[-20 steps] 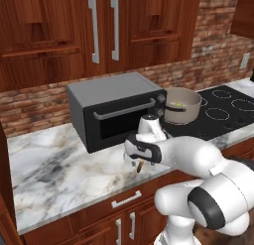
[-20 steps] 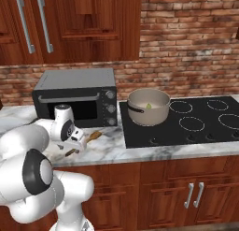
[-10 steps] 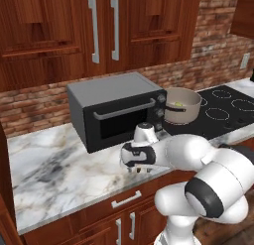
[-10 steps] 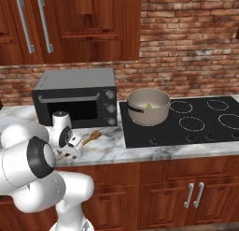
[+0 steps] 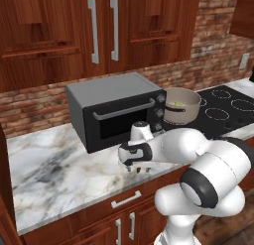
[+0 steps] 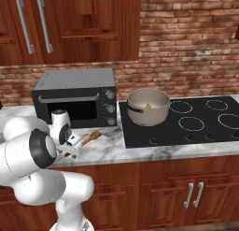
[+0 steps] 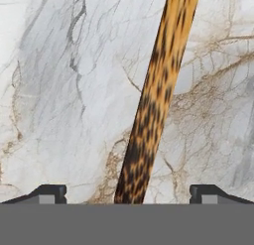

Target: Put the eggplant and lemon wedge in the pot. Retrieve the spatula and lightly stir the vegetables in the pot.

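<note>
From the left base view, the white arm bends low over the white marble counter with grey and brown veining (image 5: 54, 164), its two-finger gripper (image 5: 135, 167) pointing down just in front of the dark grey toaster oven with a bar handle and knobs (image 5: 116, 110); the fingertips show apart beneath the hand here. To the right of the oven, the round beige-grey metal pot with straight sides (image 5: 182, 106) stands on the black glass cooktop with ring markings (image 5: 225, 112), and a small yellow-green piece lies inside it. From the right base view, the gripper (image 6: 70, 152) sits low on the counter's front part, and the long light-brown wooden spatula (image 6: 90, 138) lies flat on the marble just beside it, its wider paddle head pointing toward the oven and cooktop, well apart from the pot (image 6: 148, 107). The tiny yellow-green lemon wedge (image 6: 148, 105) rests on the pot's pale floor; the dark side handle faces the oven. From the hand view, the spatula's thin handle (image 7: 156, 100) runs up the middle, mottled orange-brown with dark flecks, lying on the marble between the two dark fingertips (image 7: 48, 193), which stand wide apart on either side without touching it.
</note>
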